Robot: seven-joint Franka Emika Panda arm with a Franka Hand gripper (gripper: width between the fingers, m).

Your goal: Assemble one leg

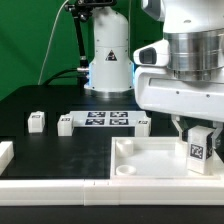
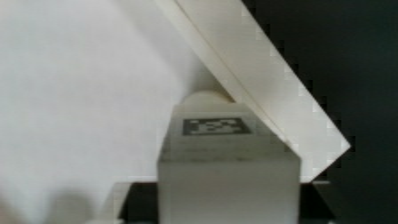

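My gripper [image 1: 197, 134] is shut on a leg [image 1: 198, 149], a small white block with a black-and-white tag on its face. It holds the leg upright over the front corner of the large white tray [image 1: 150, 166], on the exterior view's right. In the wrist view the leg [image 2: 222, 160] fills the space between the dark fingers [image 2: 146, 200]. Its rounded tip lies close to the tray's slanting wall [image 2: 267, 70]. I cannot tell whether the tip touches the tray floor. A corner socket is not visible under the leg.
The marker board [image 1: 103, 120] lies behind the tray. Small white legs stand at its two ends [image 1: 66, 124] [image 1: 143, 123], and another leg [image 1: 37, 121] stands further to the exterior view's left. A white part [image 1: 5, 152] sits at the left edge. The arm's base [image 1: 108, 60] stands behind.
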